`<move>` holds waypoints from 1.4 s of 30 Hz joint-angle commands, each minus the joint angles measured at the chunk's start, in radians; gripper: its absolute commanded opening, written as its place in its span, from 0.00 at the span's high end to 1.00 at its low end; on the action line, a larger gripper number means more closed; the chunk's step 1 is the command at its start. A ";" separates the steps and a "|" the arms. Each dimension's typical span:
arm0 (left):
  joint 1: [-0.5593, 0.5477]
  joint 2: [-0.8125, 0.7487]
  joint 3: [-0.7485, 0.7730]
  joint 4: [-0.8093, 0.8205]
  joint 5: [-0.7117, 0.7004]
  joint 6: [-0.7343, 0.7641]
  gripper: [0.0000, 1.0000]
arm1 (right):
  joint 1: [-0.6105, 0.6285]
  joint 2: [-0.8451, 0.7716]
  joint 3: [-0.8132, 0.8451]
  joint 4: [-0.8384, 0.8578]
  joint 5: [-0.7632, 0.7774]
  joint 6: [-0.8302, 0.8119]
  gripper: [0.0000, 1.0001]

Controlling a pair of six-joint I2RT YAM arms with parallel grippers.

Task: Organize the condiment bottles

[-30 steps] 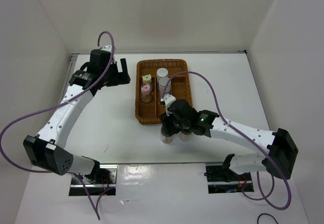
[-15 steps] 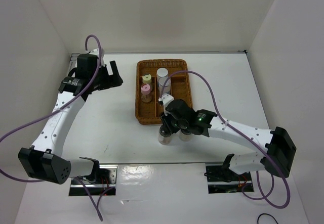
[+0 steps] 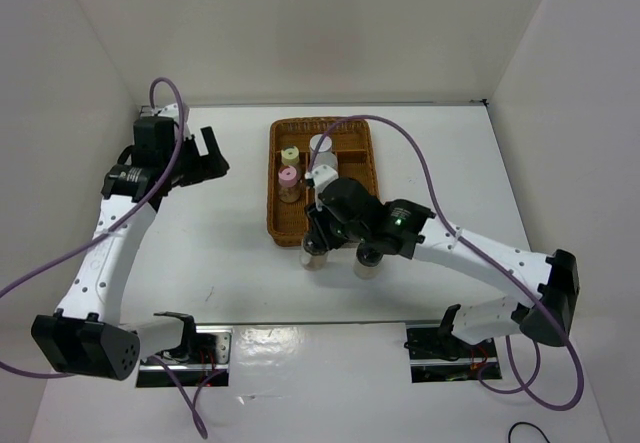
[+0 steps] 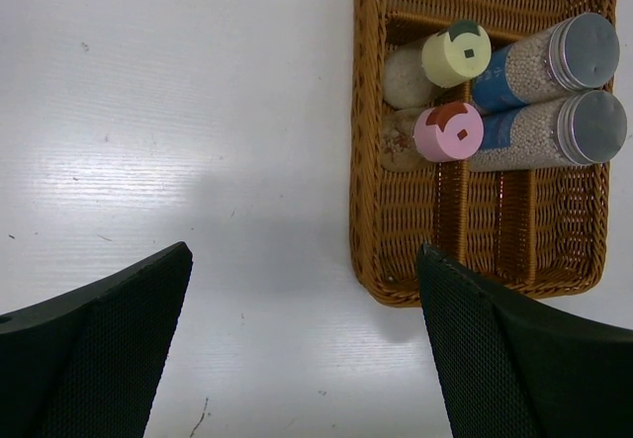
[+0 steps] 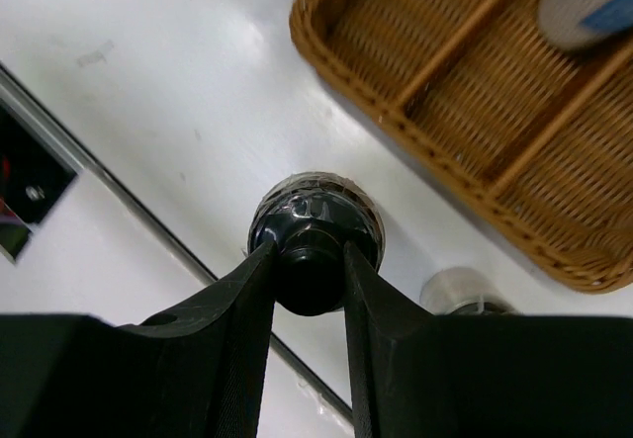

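Observation:
My right gripper (image 3: pixel 318 231) is shut on the black cap of a clear condiment bottle (image 3: pixel 313 254), held upright just in front of the wicker tray's (image 3: pixel 272 198) near edge. The right wrist view shows both fingers clamped on that cap (image 5: pixel 315 250). A second dark-capped bottle (image 3: pixel 367 261) stands on the table to its right, also in the right wrist view (image 5: pixel 457 292). In the tray lie the yellow-capped (image 4: pixel 456 52) and pink-capped (image 4: pixel 449 132) bottles and two silver-topped ones (image 4: pixel 584 50). My left gripper (image 3: pixel 205 153) is open and empty, left of the tray.
The tray has dividers (image 5: pixel 465 43), and its near end holds nothing. White walls enclose the table on the left, right and back. A metal strip runs along the table's near edge (image 5: pixel 148 220). Purple cables loop over both arms.
My right gripper has moved up and left with the black-capped bottle, closer to the tray's near edge. My left arm has drawn back to the left, away from the tray.

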 commanded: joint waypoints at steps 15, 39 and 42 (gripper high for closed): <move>0.058 -0.077 -0.029 0.021 0.056 0.052 0.00 | -0.250 -0.012 0.193 -0.031 0.258 -0.070 1.00; 0.077 -0.068 -0.066 0.049 0.095 0.052 0.00 | -0.568 0.379 0.400 0.284 0.143 -0.189 1.00; 0.086 -0.068 -0.066 0.049 0.104 0.052 0.00 | -0.581 0.428 0.419 0.297 0.122 -0.212 1.00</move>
